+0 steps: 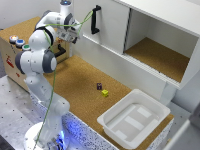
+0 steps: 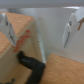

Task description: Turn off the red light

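The red light [image 1: 13, 38] is a small round button with a red-orange top. It sits on the wooden box [image 1: 11, 57] at the exterior view's left, the farthest of three buttons in a row. My gripper [image 1: 74, 37] hangs above the cork counter, at that box's right edge in the exterior view and higher than it. In the wrist view the gripper [image 2: 39, 44] is open, its pale fingers [image 2: 7, 29] spread wide with nothing between them. Below them lies a black handle [image 2: 30, 64]. The red light is out of the wrist view.
A blue-topped button [image 1: 19, 43] and a green-topped button [image 1: 26, 48] stand beside the red one. A white cabinet [image 1: 160, 30] with a black door handle [image 1: 95, 20] lines the back. A white bin [image 1: 132, 117], a purple block [image 1: 99, 86] and a yellow block [image 1: 105, 92] lie on the counter.
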{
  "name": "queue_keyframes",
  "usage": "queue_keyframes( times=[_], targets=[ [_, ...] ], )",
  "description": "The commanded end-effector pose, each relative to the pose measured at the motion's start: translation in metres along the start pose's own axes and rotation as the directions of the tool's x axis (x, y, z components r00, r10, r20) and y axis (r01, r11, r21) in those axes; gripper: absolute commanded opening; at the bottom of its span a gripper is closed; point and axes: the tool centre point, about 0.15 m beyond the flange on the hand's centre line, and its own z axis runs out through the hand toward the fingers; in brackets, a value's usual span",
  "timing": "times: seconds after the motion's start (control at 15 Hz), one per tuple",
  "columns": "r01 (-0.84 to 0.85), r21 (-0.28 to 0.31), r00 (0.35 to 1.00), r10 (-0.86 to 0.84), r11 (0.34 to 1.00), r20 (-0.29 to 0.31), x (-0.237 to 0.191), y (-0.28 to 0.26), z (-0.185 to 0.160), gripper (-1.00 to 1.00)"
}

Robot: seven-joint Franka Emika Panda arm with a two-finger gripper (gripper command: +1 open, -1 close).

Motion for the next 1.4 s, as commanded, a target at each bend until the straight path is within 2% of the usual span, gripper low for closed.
queue_keyframes(
  times=[0.0, 0.2, 0.53, 0.67, 0.8, 1.0, 1.2, 1.33],
  targets=[
    [0.336, 0.1, 0.934, -0.345, 0.936, 0.09, 0.055, -0.1, -0.009, 1.0],
    [0.545, 0.118, 0.828, -0.555, 0.83, 0.081, 0.079, -0.165, -0.02, 1.0],
    [0.805, 0.166, 0.564, -0.822, 0.57, 0.086, 0.074, -0.27, -0.022, 1.0],
    [0.863, 0.157, 0.471, -0.877, 0.48, 0.095, 0.057, -0.293, -0.019, 1.0],
    [0.91, 0.108, 0.39, -0.914, 0.401, 0.11, 0.036, -0.302, -0.027, 1.0],
    [0.925, 0.067, 0.363, -0.921, 0.374, 0.138, 0.004, -0.292, -0.04, 1.0],
    [0.914, 0.116, 0.372, -0.917, 0.389, 0.148, -0.035, -0.278, -0.055, 1.0],
    [0.881, 0.145, 0.437, -0.892, 0.45, 0.113, -0.054, -0.268, -0.063, 1.0]
  ],
)
